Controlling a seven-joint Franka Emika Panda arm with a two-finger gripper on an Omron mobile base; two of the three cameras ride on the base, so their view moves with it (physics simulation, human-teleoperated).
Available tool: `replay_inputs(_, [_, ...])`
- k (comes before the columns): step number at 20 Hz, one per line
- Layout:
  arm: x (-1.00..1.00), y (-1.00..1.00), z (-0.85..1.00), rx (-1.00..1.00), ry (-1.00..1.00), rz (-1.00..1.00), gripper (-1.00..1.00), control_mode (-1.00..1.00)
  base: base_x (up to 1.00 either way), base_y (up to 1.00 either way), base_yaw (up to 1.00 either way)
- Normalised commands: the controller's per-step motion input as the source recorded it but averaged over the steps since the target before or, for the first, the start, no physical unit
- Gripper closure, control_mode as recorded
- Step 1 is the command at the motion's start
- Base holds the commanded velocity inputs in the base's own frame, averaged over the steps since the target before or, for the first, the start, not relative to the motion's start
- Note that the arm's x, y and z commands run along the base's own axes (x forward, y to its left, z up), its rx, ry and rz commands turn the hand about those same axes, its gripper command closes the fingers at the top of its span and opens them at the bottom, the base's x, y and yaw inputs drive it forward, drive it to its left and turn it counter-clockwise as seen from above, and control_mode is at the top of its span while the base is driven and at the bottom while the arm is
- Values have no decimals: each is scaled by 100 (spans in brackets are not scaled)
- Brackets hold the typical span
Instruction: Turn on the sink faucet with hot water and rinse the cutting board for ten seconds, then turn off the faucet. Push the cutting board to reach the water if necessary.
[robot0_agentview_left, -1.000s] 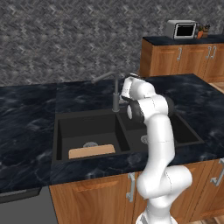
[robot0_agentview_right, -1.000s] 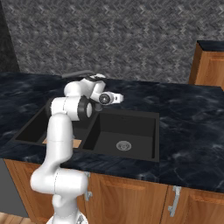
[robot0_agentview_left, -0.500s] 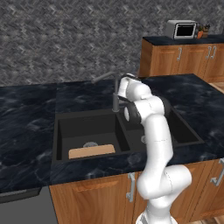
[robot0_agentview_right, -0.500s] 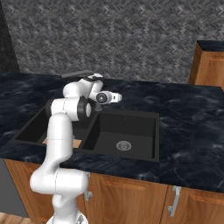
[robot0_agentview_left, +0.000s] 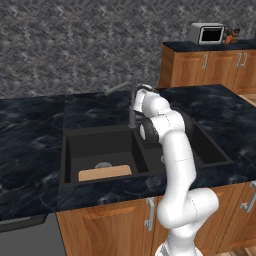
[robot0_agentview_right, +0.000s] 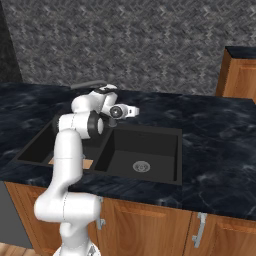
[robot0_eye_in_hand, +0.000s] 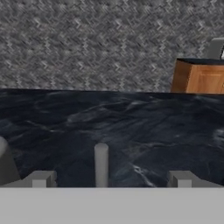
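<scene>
Two finger tips stand wide apart at the bottom of the hand view, so my gripper is spread and grasps nothing; a thin grey lever, I judge the sink faucet's, rises between them. To do this well I would centre the lever between the tips, then nudge it toward the hot side gently. No water runs yet. The cutting board lies flat at the lower left of the sink, in the left basin. No brand or writing is readable.
</scene>
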Motion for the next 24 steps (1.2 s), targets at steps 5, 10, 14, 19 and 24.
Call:
replay_inputs(5, [9, 0, -1, 0, 0, 0, -100, -100, 0, 0, 0])
replay_inputs(10, [4, 0, 0, 0, 0, 0, -100, -100, 0, 0, 0])
replay_inputs(14, [3, 0, 0, 0, 0, 0, -100, -100, 0, 0, 0])
replay_inputs(19, [5, 0, 0, 0, 0, 0, -100, -100, 0, 0, 0])
replay_inputs(24, [1, 0, 0, 0, 0, 0, -100, -100, 0, 0, 0])
